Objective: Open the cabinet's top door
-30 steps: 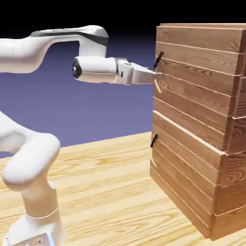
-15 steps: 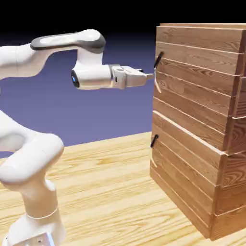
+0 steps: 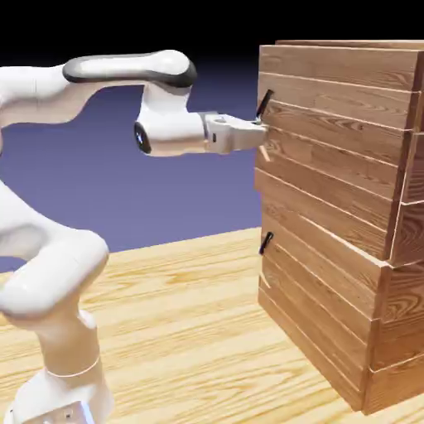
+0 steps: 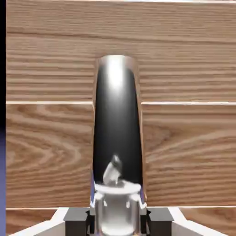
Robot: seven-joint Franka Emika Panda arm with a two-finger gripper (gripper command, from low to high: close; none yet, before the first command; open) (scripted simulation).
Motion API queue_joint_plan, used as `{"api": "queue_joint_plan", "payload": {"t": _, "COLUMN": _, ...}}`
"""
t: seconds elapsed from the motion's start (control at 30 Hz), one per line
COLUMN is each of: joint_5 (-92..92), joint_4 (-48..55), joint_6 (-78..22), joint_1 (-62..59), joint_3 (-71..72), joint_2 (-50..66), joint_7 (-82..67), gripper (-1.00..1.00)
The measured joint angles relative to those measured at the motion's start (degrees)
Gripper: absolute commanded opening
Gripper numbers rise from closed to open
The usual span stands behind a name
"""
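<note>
The cabinet (image 3: 389, 331) of reddish-brown planks stands at the exterior view's right. Its top door (image 3: 331, 157) sits a little out from the body along its left edge. My gripper (image 3: 259, 132) reaches level from the left and is shut on the top door's black bar handle (image 3: 264, 103). In the hand view the black handle (image 4: 116, 129) fills the middle, rising between my grey fingertips (image 4: 76, 216). The gripper (image 4: 116, 219) is tight on its lower end, and the door's planks (image 4: 184, 147) lie close behind.
The shorter lower door (image 3: 323, 281) is flush with the cabinet, its own black handle (image 3: 266, 242) below my hand. The light wooden table (image 3: 190, 331) stretches left of the cabinet. My white arm (image 3: 50, 273) rises from the lower left.
My hand drew back to the left, then settled on the top door's handle. The top door's left edge has come out to the left, away from the cabinet body.
</note>
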Motion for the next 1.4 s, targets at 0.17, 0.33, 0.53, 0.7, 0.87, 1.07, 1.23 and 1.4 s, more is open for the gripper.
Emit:
{"api": "queue_joint_plan", "payload": {"t": 0.17, "joint_5": -6.9, "joint_4": -5.7, "joint_6": -1.7, "joint_1": 10.4, "joint_3": -8.2, "joint_2": -1.8, "joint_7": 2.1, "gripper": -1.00}}
{"api": "queue_joint_plan", "payload": {"t": 0.33, "joint_5": -15.1, "joint_4": -11.3, "joint_6": -2.6, "joint_1": 20.8, "joint_3": -16.9, "joint_2": -4.9, "joint_7": 4.8, "gripper": -1.00}}
{"api": "queue_joint_plan", "payload": {"t": 0.53, "joint_5": -26.8, "joint_4": -17.3, "joint_6": -2.0, "joint_1": 33.2, "joint_3": -27.6, "joint_2": -10.3, "joint_7": 8.9, "gripper": -1.00}}
{"api": "queue_joint_plan", "payload": {"t": 0.7, "joint_5": -38.0, "joint_4": -21.6, "joint_6": 0.7, "joint_1": 43.6, "joint_3": -36.2, "joint_2": -15.9, "joint_7": 13.2, "gripper": -1.00}}
{"api": "queue_joint_plan", "payload": {"t": 0.87, "joint_5": -50.1, "joint_4": -25.1, "joint_6": 5.6, "joint_1": 53.8, "joint_3": -43.5, "joint_2": -21.9, "joint_7": 19.0, "gripper": -1.00}}
{"api": "queue_joint_plan", "payload": {"t": 1.07, "joint_5": -65.0, "joint_4": -29.0, "joint_6": 8.8, "joint_1": 59.8, "joint_3": -47.2, "joint_2": -27.3, "joint_7": 30.4, "gripper": -1.00}}
{"api": "queue_joint_plan", "payload": {"t": 1.23, "joint_5": -77.5, "joint_4": -32.7, "joint_6": 3.2, "joint_1": 55.6, "joint_3": -47.6, "joint_2": -31.6, "joint_7": 42.4, "gripper": -1.00}}
{"api": "queue_joint_plan", "payload": {"t": 1.4, "joint_5": -89.4, "joint_4": -36.0, "joint_6": -8.9, "joint_1": 47.3, "joint_3": -50.8, "joint_2": -38.3, "joint_7": 51.6, "gripper": -1.00}}
